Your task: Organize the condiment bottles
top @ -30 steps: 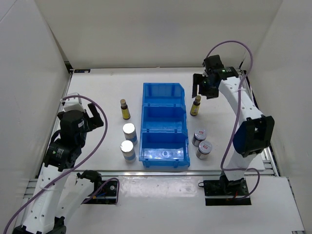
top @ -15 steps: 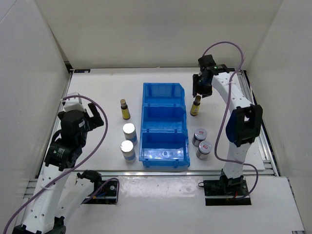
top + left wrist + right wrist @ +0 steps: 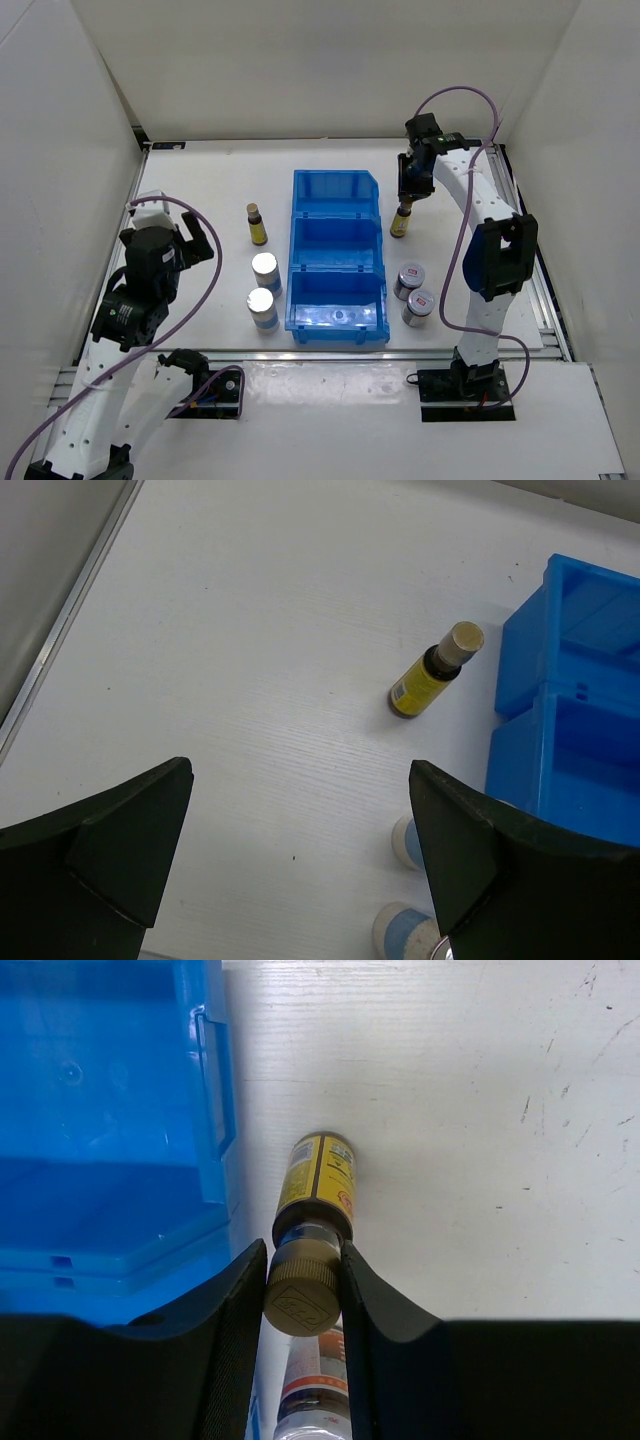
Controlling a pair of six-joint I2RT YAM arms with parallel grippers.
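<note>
The right arm (image 3: 470, 190) reaches over the surface (image 3: 200, 180), wrist bent down, jaws closed on the cap of the dark-brown bottle (image 3: 318, 1182) standing beside the blue bin (image 3: 228, 1090). The left arm (image 3: 140, 280) is folded back, jaws wide open, empty.

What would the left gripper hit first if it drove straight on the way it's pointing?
Most likely bare table, short of the slim brown bottle, which stands to the side of that line; depth is unclear.
</note>
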